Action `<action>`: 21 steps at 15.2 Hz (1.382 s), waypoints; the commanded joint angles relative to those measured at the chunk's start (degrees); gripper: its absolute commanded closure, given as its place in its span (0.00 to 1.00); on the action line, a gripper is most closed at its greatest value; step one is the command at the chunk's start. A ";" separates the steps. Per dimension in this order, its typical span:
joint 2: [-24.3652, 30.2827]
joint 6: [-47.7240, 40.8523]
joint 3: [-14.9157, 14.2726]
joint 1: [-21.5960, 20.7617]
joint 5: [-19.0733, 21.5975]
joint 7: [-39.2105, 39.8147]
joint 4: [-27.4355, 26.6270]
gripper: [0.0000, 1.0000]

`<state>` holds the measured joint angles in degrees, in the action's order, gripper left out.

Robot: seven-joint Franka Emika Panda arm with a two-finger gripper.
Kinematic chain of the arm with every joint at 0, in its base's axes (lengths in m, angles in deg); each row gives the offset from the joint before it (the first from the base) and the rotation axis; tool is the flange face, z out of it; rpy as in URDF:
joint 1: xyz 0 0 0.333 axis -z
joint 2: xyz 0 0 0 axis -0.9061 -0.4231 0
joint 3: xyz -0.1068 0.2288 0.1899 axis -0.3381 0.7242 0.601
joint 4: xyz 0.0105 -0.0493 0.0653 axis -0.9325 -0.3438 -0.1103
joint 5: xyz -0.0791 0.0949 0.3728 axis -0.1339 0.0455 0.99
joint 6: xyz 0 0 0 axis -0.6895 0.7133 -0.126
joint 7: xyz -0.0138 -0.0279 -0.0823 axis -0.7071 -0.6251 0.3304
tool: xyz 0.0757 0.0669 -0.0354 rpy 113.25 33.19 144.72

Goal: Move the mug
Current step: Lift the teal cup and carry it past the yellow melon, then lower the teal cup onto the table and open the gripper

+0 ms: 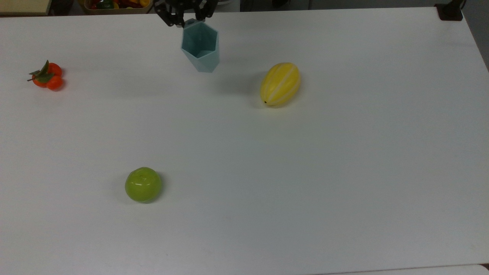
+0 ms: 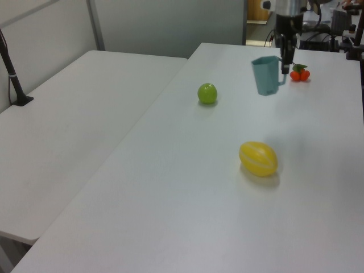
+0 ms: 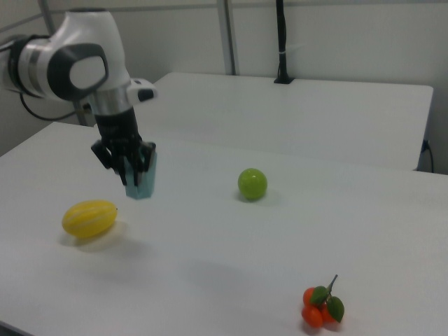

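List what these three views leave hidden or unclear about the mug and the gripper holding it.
- Mug handle: top view, covered by the gripper.
- Gripper's upper part: top view, cut off by the top edge.
- Mug's near side: right view, gripper fingers cover it.
- Mug's height above the table: only roughly measurable.

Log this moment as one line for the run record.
gripper: shut on mug handle | mug: held above table | melon, apple, oranges: on table

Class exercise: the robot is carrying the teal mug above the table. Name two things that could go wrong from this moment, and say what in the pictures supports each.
1. The gripper holds the mug by its handle side alone, off the table, so it could swing or slip out.
2. Carried on towards the orange fruits, it could knock them when set down.
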<state>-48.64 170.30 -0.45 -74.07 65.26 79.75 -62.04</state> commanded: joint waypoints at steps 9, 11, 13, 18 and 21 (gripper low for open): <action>2.09 25.19 -0.49 4.88 -2.56 -8.38 -23.94 1.00; 1.74 28.27 -0.49 4.88 -2.56 -10.13 -25.10 1.00; -0.10 29.95 -0.40 4.79 -2.56 -11.71 -25.19 1.00; -0.55 30.84 -0.40 4.61 -2.56 -11.81 -25.63 1.00; -0.55 30.75 -0.40 4.61 -2.65 -11.81 -25.63 1.00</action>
<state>-49.02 199.11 -0.99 -69.14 63.79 69.66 -86.24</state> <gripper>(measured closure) 0.727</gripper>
